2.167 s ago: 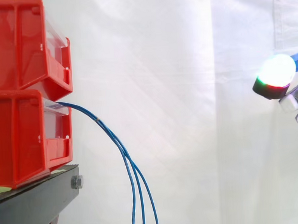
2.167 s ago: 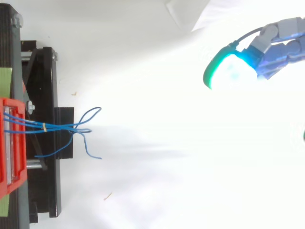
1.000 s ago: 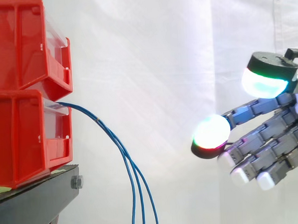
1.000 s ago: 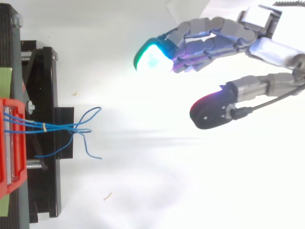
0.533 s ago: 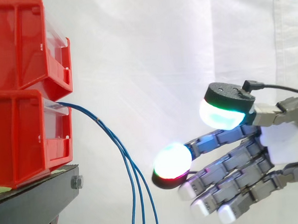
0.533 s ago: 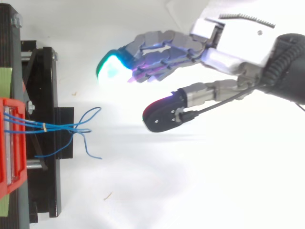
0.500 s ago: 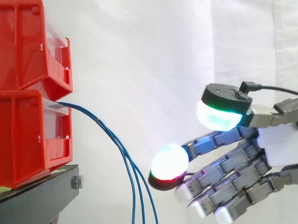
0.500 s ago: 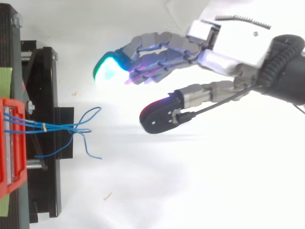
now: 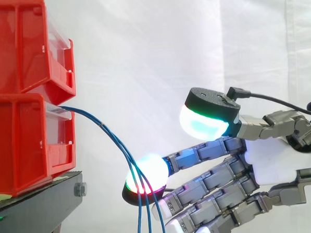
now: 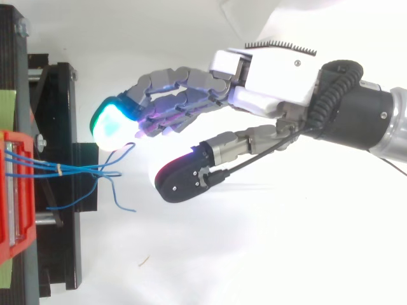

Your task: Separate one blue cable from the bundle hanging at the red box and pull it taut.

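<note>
The blue cables (image 9: 111,135) hang in a bunch from the lower red box (image 9: 21,139) on the left, down past the black stand (image 9: 35,212). The hand (image 9: 283,164) comes from the right. Its fingers are straight and spread wide and hold nothing. Its fingertips (image 9: 148,171) are just beside the cables.

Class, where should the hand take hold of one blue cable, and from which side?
Likely on the hanging stretch of the blue cables, past the red bin, where strands spread apart. Come from the side away from the bin, where the open hand is; nothing blocks there.
</note>
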Available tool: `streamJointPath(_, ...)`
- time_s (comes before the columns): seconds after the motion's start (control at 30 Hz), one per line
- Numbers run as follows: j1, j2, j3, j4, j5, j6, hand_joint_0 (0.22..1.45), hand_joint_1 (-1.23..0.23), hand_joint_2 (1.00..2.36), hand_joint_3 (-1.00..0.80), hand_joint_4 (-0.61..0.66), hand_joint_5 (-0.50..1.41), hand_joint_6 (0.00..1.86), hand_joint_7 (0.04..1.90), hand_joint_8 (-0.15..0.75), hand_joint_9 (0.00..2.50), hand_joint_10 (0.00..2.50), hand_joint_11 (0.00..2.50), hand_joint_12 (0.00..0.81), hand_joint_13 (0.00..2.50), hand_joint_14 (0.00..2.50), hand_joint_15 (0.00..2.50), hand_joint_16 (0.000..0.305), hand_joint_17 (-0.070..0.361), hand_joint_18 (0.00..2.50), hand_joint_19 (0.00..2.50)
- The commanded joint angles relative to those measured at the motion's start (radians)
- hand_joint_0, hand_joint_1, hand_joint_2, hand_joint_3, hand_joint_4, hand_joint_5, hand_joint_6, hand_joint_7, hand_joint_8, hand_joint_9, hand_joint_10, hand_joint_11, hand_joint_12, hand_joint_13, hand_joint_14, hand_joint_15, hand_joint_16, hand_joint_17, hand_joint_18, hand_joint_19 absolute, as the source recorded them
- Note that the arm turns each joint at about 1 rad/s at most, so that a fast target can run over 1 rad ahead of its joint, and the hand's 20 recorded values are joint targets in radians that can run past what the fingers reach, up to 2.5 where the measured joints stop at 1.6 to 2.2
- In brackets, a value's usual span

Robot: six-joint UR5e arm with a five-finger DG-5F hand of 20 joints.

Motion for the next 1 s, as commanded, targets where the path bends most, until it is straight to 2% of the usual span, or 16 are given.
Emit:
streamJointPath(0.0,0.000,-0.001,0.001,0.013,-0.016,0.001,0.51,-0.68,1.00,-0.49,0.19,-0.20,0.50,0.77,0.240,0.53,0.01,0.33,0.361,0.57,0.01,0.26,0.047,0.106,0.49,0.45)
streamJointPath(0.33,-0.005,-0.004,0.001,0.030,-0.021,0.022,0.51,-0.67,1.00,-0.49,0.20,-0.20,0.50,0.77,0.235,0.54,0.01,0.34,0.361,0.57,0.01,0.25,0.047,0.106,0.49,0.45)
streamJointPath(0.37,-0.006,-0.033,0.007,0.042,-0.023,0.028,0.51,-0.67,1.00,-0.49,0.20,-0.20,0.50,0.78,0.236,0.54,0.01,0.34,0.361,0.58,0.01,0.26,0.047,0.106,0.49,0.45)
streamJointPath(0.43,-0.009,-0.039,0.018,0.046,-0.030,0.041,0.51,-0.67,1.00,-0.48,0.20,-0.20,0.50,0.77,0.237,0.54,0.01,0.34,0.361,0.58,0.01,0.25,0.047,0.107,0.49,0.46)
streamJointPath(0.47,-0.014,-0.071,0.028,0.057,-0.052,0.059,0.51,-0.67,1.00,-0.49,0.20,-0.20,0.50,0.77,0.237,0.54,0.01,0.34,0.362,0.58,0.01,0.25,0.047,0.107,0.49,0.46)
streamJointPath(0.57,-0.019,-0.093,0.077,0.046,-0.095,0.082,0.51,-0.67,1.00,-0.49,0.20,-0.20,0.50,0.78,0.240,0.54,0.01,0.34,0.361,0.58,0.01,0.26,0.047,0.107,0.49,0.46)
streamJointPath(0.83,-0.019,-0.091,0.102,0.054,-0.118,0.081,0.52,-0.67,1.00,-0.48,0.20,-0.20,0.50,0.79,0.242,0.55,0.01,0.34,0.359,0.58,0.01,0.26,0.047,0.106,0.50,0.47)
streamJointPath(0.97,-0.019,-0.093,0.110,0.068,-0.167,0.090,0.52,-0.67,1.00,-0.47,0.21,-0.20,0.50,0.80,0.239,0.55,0.01,0.34,0.356,0.59,0.01,0.26,0.047,0.105,0.50,0.46)
